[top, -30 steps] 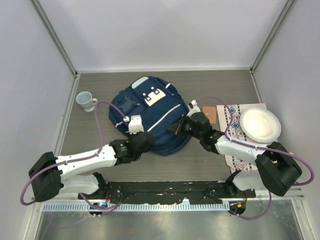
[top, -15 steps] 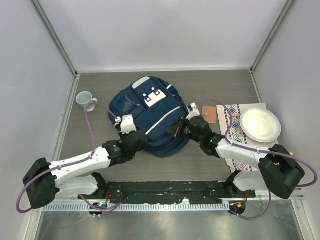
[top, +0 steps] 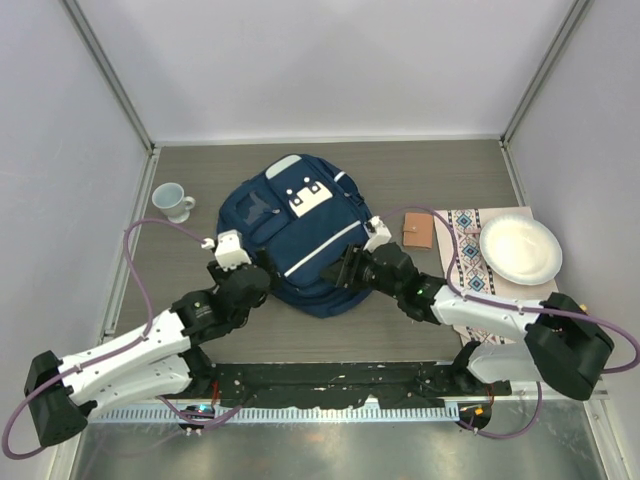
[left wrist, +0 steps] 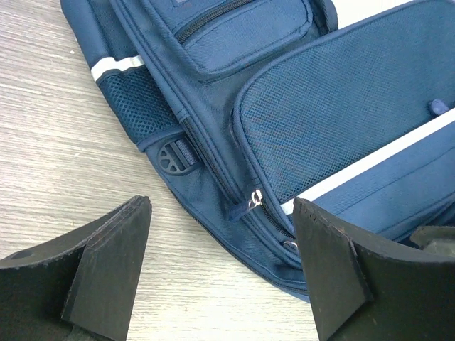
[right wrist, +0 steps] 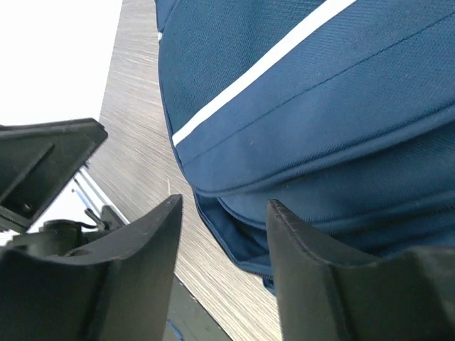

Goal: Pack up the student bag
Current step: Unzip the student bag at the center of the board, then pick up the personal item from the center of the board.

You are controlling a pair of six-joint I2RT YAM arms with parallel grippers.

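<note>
The student bag [top: 300, 240] lies flat on the table, navy blue with thin white stripes and a white patch [top: 306, 197] near its top. My left gripper [top: 256, 284] stands open at the bag's near left edge. In the left wrist view its fingertips [left wrist: 117, 256] straddle bare table and the bag's seam, with a zipper pull [left wrist: 254, 199] just ahead. My right gripper [top: 346, 269] is open at the bag's near right edge. In the right wrist view the bag's lower rim [right wrist: 234, 234] hangs between its fingers [right wrist: 153, 256], and nothing is held.
A white cup [top: 172, 200] stands to the bag's left. To its right lie a small brown wallet [top: 416, 228] and a patterned cloth [top: 478, 275] with a white plate [top: 520, 250] on it. Grey walls close in the table on three sides.
Both grippers were shut at the bag's near edge and have opened, letting go. The left arm has drawn back to the left and the right arm has shifted left.
</note>
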